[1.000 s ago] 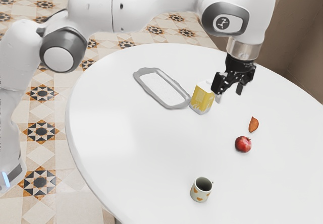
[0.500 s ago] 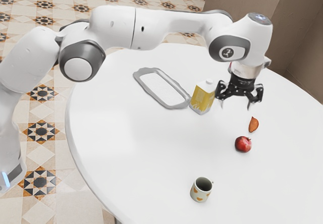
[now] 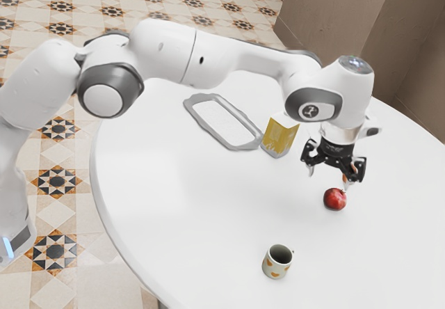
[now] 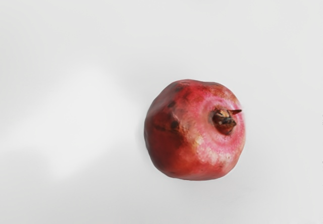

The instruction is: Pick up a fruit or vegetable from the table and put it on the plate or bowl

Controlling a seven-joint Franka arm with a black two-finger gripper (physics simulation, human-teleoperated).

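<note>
A red pomegranate point(image 3: 335, 199) lies on the round white table point(image 3: 195, 204) toward the exterior view's right. My black gripper point(image 3: 329, 174) hangs open just above it and slightly to its left, with nothing between the fingers. In the wrist view the pomegranate point(image 4: 195, 129) lies right under my hand, its dark crown facing up. A grey flat plate point(image 3: 221, 120) lies at the table's back, well to the left of the gripper. The orange fruit piece seen earlier is hidden behind my gripper.
A yellow carton point(image 3: 279, 134) stands between the plate and my gripper. A small cup point(image 3: 277, 261) with orange marks stands near the table's front edge. Beyond the table are a patterned tiled floor and brown walls at the back right.
My arm has swung forward and down toward the exterior view's right, from beside the yellow carton to just above the pomegranate. The objects on the table have not moved.
</note>
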